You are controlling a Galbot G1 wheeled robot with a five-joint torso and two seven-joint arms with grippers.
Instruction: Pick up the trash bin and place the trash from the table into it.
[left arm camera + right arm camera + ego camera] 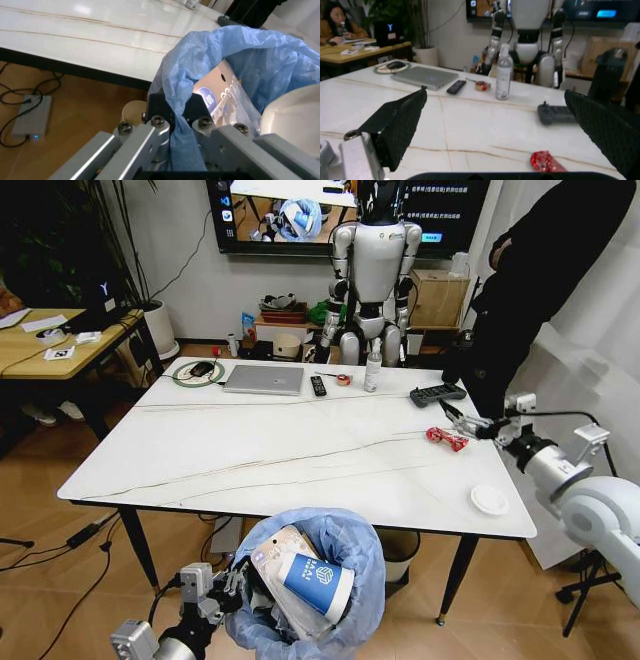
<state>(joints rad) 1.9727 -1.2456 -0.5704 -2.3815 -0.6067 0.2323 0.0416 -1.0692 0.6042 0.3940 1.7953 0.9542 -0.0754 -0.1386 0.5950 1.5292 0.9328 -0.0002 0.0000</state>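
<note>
Right gripper [458,420] spread wide over red wrapper [446,438] on table [300,460]: drop straight, pinch centre. Left gripper [172,122] pinching bin [315,580] rim below near edge; white lid [489,500] waits.

light wood floor [60,540], pale wall [190,250] with a mounted screen [300,215], wooden desk [40,345] at left.

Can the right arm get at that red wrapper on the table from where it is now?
Probably yes: the right gripper hangs open just above the red wrapper, with bare table around it.
</note>
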